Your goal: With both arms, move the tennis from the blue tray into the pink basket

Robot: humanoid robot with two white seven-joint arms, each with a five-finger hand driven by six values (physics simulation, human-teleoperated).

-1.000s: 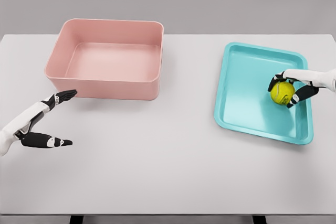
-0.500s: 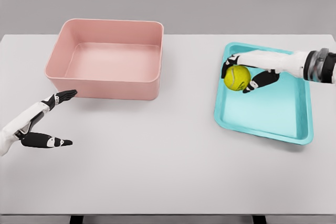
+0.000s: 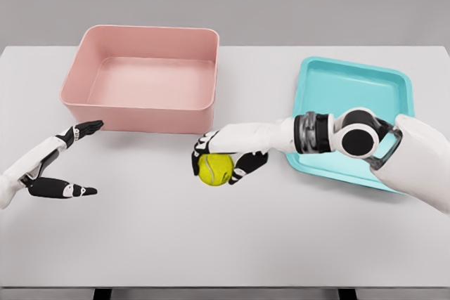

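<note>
A yellow-green tennis ball (image 3: pixel 215 169) is held over the white table between the basket and the tray, with my right hand (image 3: pixel 219 158) shut on it from above. The right arm stretches in from the right, crossing the middle and front right part of the blue tray (image 3: pixel 351 89), which holds nothing. The pink basket (image 3: pixel 144 79) stands at the back left, with nothing inside. My left hand (image 3: pixel 74 159) hovers open near the table's left edge, in front of the basket's left corner, thumb and fingers spread apart.
The white table (image 3: pixel 225 244) stretches under everything, with a wide bare area in front of the ball. A grey wall lies behind.
My right hand has carried the ball out of the blue tray and leftward to the middle of the table. The left arm has not moved.
</note>
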